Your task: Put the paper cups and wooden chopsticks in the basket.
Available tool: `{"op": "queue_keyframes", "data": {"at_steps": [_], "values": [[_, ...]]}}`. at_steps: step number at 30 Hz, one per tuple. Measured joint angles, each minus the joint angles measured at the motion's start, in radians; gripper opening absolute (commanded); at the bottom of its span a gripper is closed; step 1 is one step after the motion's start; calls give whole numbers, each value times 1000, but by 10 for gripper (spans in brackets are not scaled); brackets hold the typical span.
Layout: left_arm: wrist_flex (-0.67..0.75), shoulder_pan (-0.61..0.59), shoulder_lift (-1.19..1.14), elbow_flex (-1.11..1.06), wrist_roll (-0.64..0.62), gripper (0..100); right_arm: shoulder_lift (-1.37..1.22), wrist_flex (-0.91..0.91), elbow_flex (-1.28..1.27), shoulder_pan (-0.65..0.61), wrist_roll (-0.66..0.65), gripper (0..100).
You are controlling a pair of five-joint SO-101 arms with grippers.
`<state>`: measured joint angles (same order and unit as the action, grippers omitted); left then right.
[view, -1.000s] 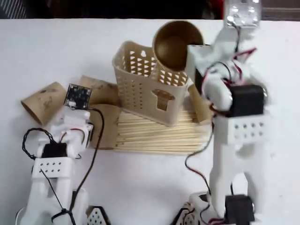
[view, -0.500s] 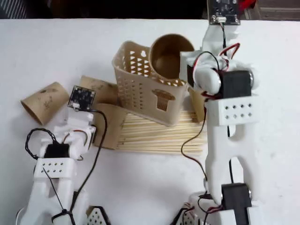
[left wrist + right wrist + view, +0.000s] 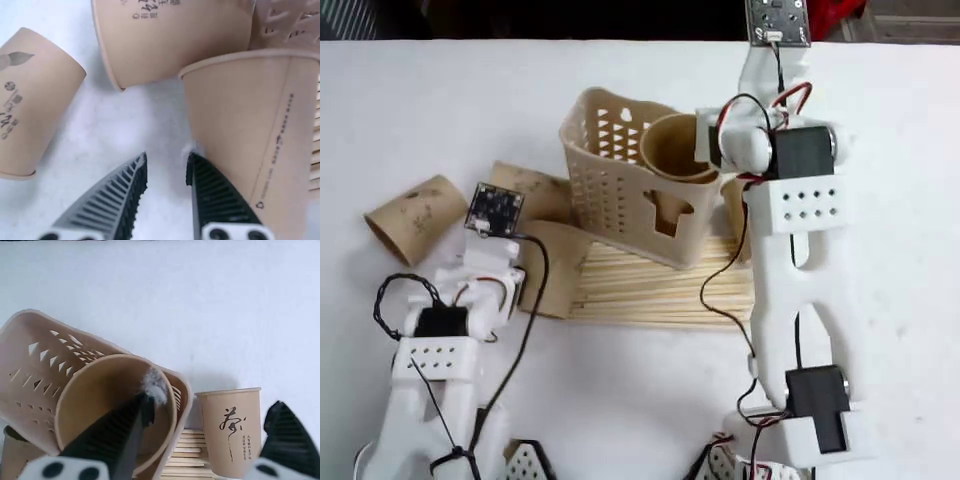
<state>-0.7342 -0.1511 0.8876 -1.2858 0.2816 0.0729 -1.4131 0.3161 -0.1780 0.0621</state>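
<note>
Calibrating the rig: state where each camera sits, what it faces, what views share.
High view: fixed above, looking down on table, basket, left arm, right arm.
Left wrist view: on left arm, facing lying cups past the open left claw.
Right wrist view: on right arm, facing the basket past the open right claw.
Shared: high and right wrist show the cup in the basket.

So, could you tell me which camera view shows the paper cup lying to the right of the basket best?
The right wrist view: the cup lies in plain view beside the basket. The high view shows just a sliver past the arm. The left wrist view looks at other cups lying down.
</note>
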Motion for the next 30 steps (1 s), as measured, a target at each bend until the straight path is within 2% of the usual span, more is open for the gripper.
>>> {"op": "queue_keyframes", "data": {"at_steps": [5,7,14,16,21,30], "values": [[0,0,0,0,0,146,-100,20,0,0,0,345],[0,0,0,0,0,146,-141,25,0,0,0,310],[0,0,0,0,0,146,-229,61,0,0,0,7],[0,0,0,0,0,146,-233,110,0,3,-6,33],[0,0,0,0,0,146,-249,249,0,-5,-123,16],[0,0,0,0,0,146,-318,272,103,0,-180,21]]}}
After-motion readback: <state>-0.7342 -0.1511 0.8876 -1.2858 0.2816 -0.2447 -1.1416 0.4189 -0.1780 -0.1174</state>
